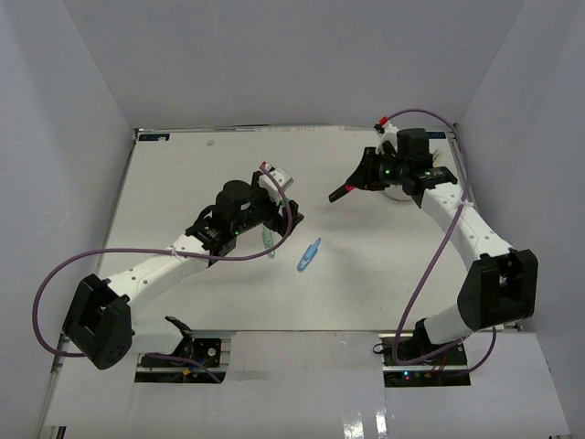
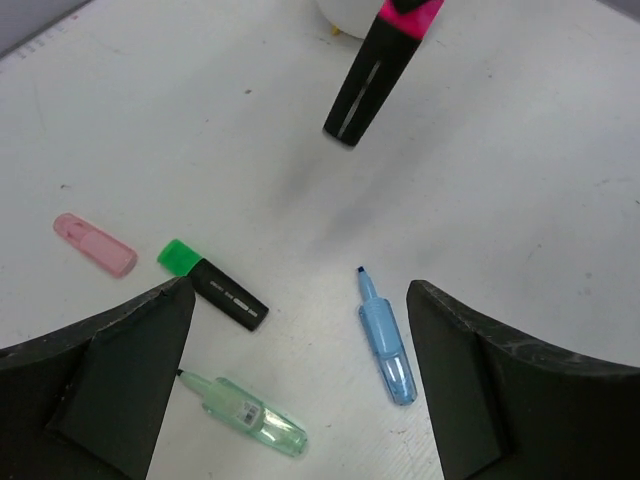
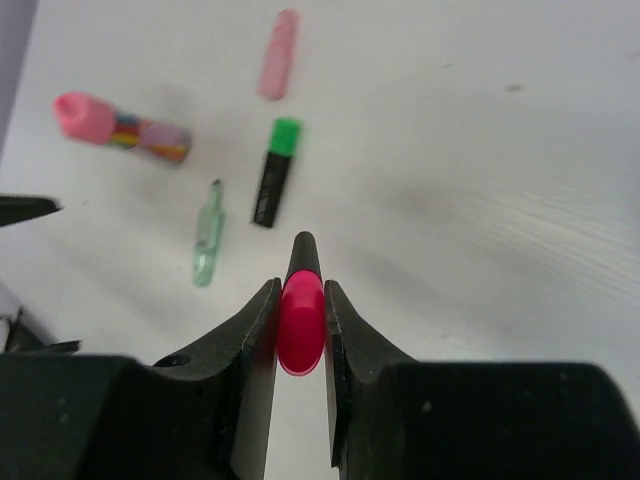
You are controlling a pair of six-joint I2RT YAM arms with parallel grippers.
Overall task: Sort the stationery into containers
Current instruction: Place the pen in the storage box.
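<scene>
My right gripper (image 3: 301, 300) is shut on the pink cap of a black highlighter (image 3: 301, 325) and holds it in the air, body pointing down-left (image 1: 344, 192). It also shows in the left wrist view (image 2: 372, 75). My left gripper (image 2: 300, 380) is open and empty above the table. Below and between its fingers lie a blue pen (image 2: 385, 335) and a green pen (image 2: 245, 415). A green-capped highlighter (image 2: 212, 285) and a pink eraser (image 2: 95, 244) lie to the left. The pink-capped glue stick (image 3: 120, 128) lies further off. The white tub (image 2: 340, 15) is mostly hidden behind the right arm.
White walls close in the table on three sides. The blue pen (image 1: 309, 254) and the green pen (image 1: 268, 240) lie mid-table beside my left gripper (image 1: 274, 218). A purple cable hangs along each arm.
</scene>
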